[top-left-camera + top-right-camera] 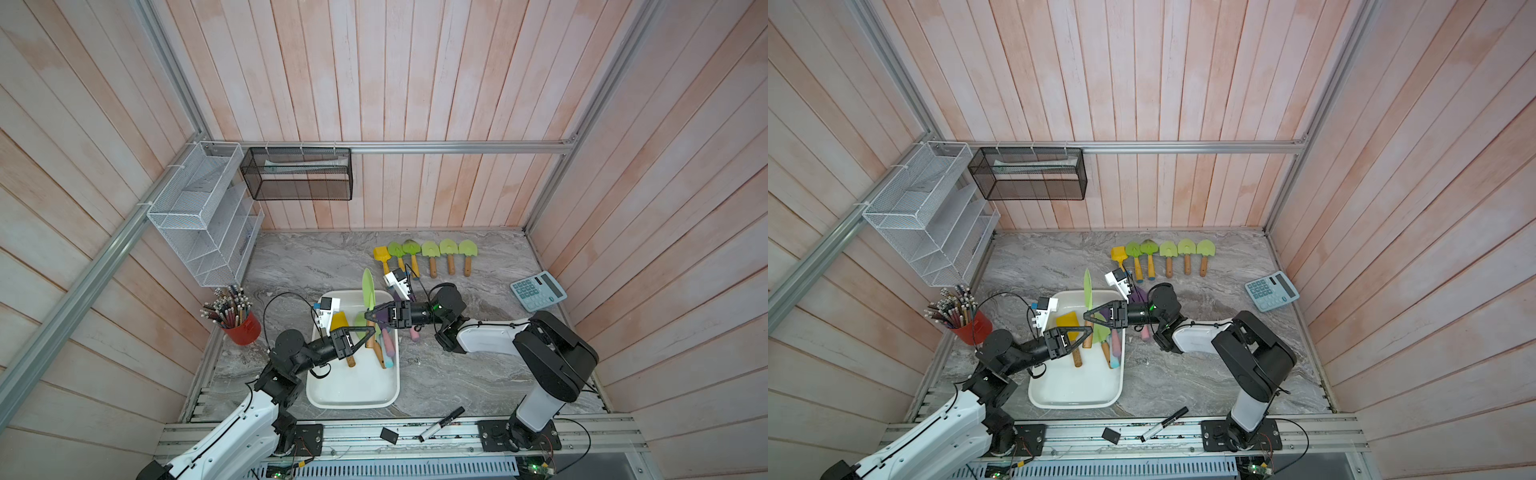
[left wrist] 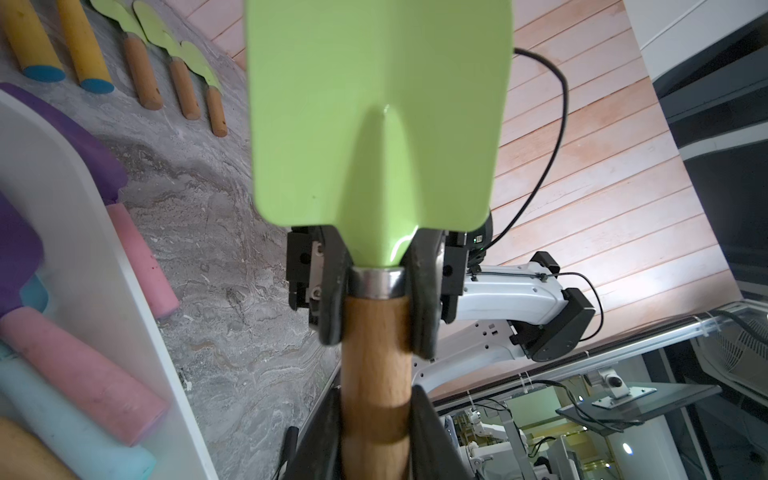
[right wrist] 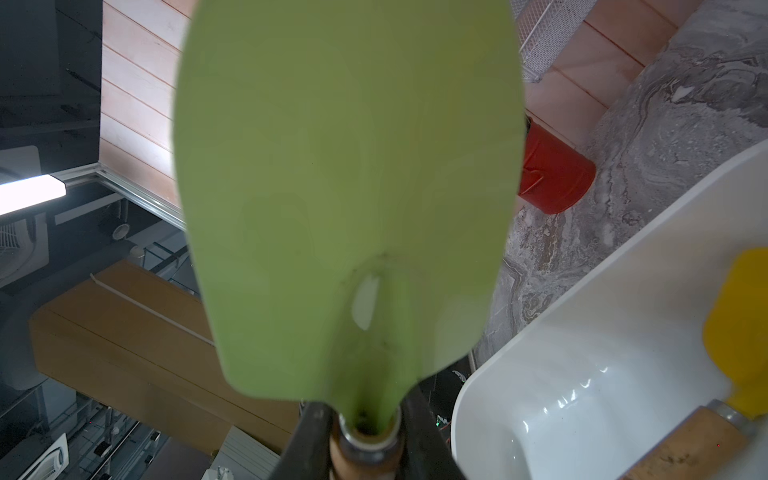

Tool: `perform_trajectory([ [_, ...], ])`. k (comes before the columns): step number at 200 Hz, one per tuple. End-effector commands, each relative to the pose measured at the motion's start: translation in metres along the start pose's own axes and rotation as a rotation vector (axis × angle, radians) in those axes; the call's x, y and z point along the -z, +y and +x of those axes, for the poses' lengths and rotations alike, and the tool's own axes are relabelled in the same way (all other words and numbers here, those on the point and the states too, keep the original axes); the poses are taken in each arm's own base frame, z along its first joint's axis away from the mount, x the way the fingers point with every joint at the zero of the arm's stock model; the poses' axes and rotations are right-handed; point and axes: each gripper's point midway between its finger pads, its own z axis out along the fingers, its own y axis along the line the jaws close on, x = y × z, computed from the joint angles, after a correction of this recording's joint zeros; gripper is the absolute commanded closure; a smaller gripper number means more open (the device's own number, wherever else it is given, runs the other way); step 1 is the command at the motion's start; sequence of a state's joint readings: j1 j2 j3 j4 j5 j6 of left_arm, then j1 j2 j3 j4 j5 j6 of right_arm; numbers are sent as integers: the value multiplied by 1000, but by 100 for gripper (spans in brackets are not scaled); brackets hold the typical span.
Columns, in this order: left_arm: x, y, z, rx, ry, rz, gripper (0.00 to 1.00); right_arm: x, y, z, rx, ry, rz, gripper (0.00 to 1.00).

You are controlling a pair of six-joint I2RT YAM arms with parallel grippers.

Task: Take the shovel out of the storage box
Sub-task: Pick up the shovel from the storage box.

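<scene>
A green shovel (image 1: 368,286) (image 1: 1087,286) with a wooden handle stands upright over the far end of the white storage box (image 1: 353,405) (image 1: 1075,404). My right gripper (image 1: 367,315) (image 3: 365,432) is shut on its metal collar just below the blade. My left gripper (image 1: 371,336) (image 2: 376,399) clasps the wooden handle lower down, with both fingers against the wood. In the left wrist view the right gripper (image 2: 376,282) shows clamped around the collar. A yellow shovel (image 1: 340,322) and pink- and blue-handled tools (image 1: 388,349) lie inside the box.
A row of several shovels (image 1: 432,253) lies at the back of the table. A calculator (image 1: 538,291) sits at the right and a red pencil cup (image 1: 243,328) at the left. A marker (image 1: 442,424) rests on the front rail. A wire rack (image 1: 203,216) and a mesh basket (image 1: 297,174) hang on the walls.
</scene>
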State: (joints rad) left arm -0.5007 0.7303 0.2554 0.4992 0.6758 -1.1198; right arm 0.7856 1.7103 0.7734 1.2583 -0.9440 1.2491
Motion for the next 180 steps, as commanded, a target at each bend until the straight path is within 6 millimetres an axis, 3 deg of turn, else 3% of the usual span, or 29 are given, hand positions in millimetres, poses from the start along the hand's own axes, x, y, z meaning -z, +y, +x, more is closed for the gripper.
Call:
perform_trajectory([
  [1, 3, 8, 0, -14, 4, -60, 63, 6, 8, -10, 55, -40, -14, 79],
  [36, 14, 21, -6, -47, -20, -206, 63, 35, -9, -26, 42, -107, 118, 79],
  [72, 30, 76, -4, 0, -19, -513, 61, 78, -43, -45, 7, -163, 340, 79],
  [101, 40, 106, 1, 39, 2, -664, 61, 123, -72, -54, -12, -229, 556, 78],
  [156, 55, 135, 6, 54, 23, -833, 60, 208, -143, -45, -17, -201, 1142, 78],
  [180, 57, 144, 10, 63, 43, -868, 60, 231, -162, -35, -22, -172, 1283, 78],
])
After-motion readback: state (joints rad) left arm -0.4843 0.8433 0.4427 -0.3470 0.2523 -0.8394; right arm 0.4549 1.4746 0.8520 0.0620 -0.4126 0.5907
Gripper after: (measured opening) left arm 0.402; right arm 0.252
